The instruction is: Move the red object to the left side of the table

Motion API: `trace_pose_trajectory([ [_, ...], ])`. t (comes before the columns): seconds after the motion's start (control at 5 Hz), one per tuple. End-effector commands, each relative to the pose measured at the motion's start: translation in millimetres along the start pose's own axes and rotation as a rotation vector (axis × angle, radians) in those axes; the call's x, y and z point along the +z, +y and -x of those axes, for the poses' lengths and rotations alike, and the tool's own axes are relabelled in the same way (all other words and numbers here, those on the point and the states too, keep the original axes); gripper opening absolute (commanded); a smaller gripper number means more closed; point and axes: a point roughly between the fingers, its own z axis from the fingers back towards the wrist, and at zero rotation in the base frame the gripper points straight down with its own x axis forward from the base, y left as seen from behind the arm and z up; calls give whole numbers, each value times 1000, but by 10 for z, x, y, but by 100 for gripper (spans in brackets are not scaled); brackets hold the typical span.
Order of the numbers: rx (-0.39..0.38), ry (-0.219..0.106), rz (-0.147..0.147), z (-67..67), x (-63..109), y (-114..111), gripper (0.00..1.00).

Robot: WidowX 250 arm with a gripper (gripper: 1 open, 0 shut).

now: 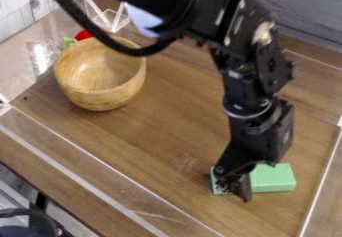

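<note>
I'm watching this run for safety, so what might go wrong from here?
Wrong target: the gripper is down at the green block, while the red object lies far off behind the wooden bowl, so it may grab the block instead.

Bumping: reaching the red object could knock the bowl, which sits right in front of it.

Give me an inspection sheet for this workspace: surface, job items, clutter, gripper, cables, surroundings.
Surface: brown wood-grain tabletop, low clear edging.
Job items: red object at the far left, behind the bowl and partly hidden by it.
Clutter: wooden bowl, upright; green block near the front right.
Gripper: black gripper lowered at the green block, partly covering it; jaws closed or nearly so.
Cables: black cable looping above the bowl.
Surroundings: pale panelled wall at upper left.
</note>
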Motion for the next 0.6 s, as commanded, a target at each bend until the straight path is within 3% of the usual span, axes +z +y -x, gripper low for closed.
trace_pose_trajectory([
  [0.0,-16,-15,-26,34,35,44,0],
  [0.4,9,-5,-14,-136,224,158,0],
])
